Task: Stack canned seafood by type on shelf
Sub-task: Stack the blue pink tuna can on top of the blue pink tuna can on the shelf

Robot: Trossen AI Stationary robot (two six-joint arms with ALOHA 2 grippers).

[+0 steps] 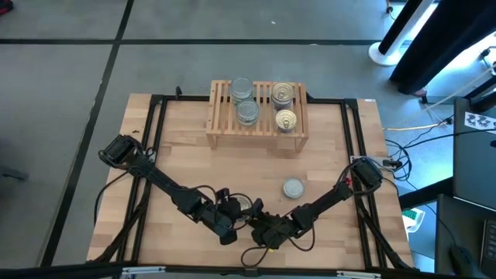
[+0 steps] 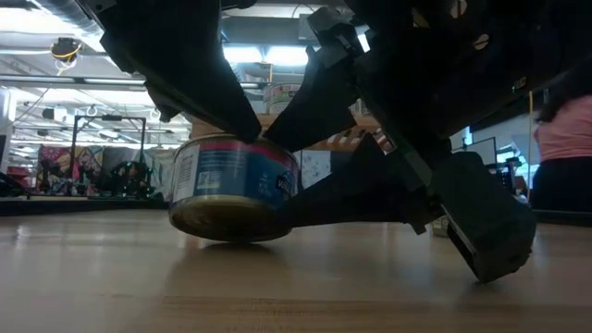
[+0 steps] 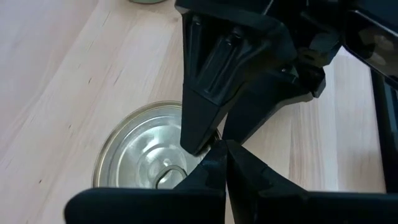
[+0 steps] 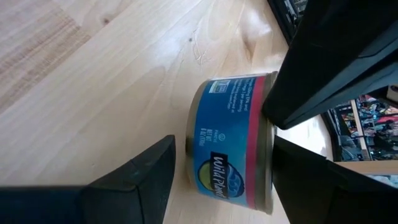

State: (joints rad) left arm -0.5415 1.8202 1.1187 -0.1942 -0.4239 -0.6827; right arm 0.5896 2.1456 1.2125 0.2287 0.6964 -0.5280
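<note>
A low tin with a blue label (image 2: 231,185) stands on the table near its near edge. Its pale gold top with a pull tab (image 3: 140,149) shows in the left wrist view. In the high view it is partly hidden. My left gripper (image 3: 225,162) is shut and points down at the tin's top. My right gripper (image 4: 224,143) is open and comes level from the right, its fingers standing one above the other beside the tin. The light-wood shelf (image 1: 221,133) holds silver-topped tins (image 1: 246,113) on its left and gold-topped tins (image 1: 284,94) on its right. My left gripper presses its shut fingertips (image 2: 248,132) on the tin's top near the rim (image 4: 272,109), slanting down from the table's left. The tin rests tilted on the table. My right gripper lays its upper finger (image 3: 198,127) on the tin's lid (image 3: 168,140). Its lower finger (image 2: 338,205) reaches the tin's lower right side; whether it touches, I cannot tell.
One loose silver-topped tin (image 1: 293,187) sits on the table, just beyond the two grippers, a little right of the table's centre. A black frame (image 1: 159,124) runs along the table's sides. A person stands (image 2: 564,139) in the room beyond the table's right side.
</note>
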